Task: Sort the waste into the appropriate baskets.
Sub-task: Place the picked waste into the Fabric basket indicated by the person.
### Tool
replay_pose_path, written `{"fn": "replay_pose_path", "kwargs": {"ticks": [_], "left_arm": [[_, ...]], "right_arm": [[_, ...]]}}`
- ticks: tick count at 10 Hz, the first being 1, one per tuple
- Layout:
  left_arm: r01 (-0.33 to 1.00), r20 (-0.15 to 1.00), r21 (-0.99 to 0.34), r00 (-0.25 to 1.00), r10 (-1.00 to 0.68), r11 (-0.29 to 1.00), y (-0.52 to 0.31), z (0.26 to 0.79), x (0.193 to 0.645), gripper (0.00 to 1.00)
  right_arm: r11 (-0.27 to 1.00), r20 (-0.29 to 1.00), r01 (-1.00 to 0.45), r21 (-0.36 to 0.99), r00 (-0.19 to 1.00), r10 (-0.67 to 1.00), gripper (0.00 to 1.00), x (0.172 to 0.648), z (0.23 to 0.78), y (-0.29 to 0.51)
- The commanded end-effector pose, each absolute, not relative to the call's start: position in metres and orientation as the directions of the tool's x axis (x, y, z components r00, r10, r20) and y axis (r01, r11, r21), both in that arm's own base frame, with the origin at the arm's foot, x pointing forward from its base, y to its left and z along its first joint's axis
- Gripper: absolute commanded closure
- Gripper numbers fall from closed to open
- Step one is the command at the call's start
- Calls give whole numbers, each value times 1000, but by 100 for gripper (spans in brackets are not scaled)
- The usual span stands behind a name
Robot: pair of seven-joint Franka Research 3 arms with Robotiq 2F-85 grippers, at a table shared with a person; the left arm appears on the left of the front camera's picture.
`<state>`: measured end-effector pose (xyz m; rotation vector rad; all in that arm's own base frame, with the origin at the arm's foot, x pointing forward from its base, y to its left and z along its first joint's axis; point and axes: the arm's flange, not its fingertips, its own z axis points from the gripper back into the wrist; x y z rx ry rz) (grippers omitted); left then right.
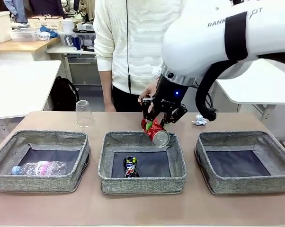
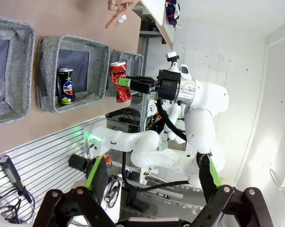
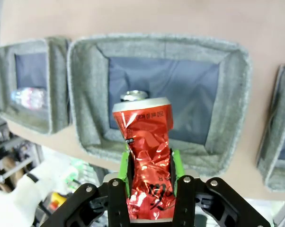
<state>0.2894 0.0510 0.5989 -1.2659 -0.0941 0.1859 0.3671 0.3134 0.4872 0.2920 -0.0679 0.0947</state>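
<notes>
My right gripper (image 1: 152,124) is shut on the crushed red can (image 1: 155,131) and holds it above the back rim of the middle basket (image 1: 142,183). In the right wrist view the red can (image 3: 147,142) sits between the green pads (image 3: 176,163), over that basket (image 3: 85,94). A crushed dark can (image 1: 129,167) lies inside it. The clear bottle (image 1: 40,168) lies in the left basket (image 1: 38,182). The right basket (image 1: 246,184) holds nothing. A clear cup (image 1: 84,113) stands upside down behind the left basket. A paper ball (image 1: 199,119) lies behind the right one. My left gripper (image 2: 151,175) is open, far off the table.
A person stands at the far side with one hand (image 1: 147,97) just behind my right gripper. In the left wrist view that hand (image 2: 119,12) points a finger down at the table. Bare tabletop runs along the front of the baskets.
</notes>
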Motion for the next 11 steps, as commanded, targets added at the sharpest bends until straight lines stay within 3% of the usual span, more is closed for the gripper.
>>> {"fn": "replay_pose_path", "kwargs": {"ticks": [1,3,4,11], "left_arm": [[-71,-18,-953,984,179,296,54,600,287,0],[-71,-18,-953,984,179,296,54,600,287,0],[-71,-18,-953,984,179,296,54,600,287,0],[-71,-18,-953,984,179,296,54,600,287,0]], "right_arm": [[937,101,-133,322,989,105,61,374,490,317],[939,119,-126,319,989,93,55,377,493,316],[935,124,-141,327,987,106,1,378,493,316],[926,112,-93,366,992,55,0,381,494,308]]}}
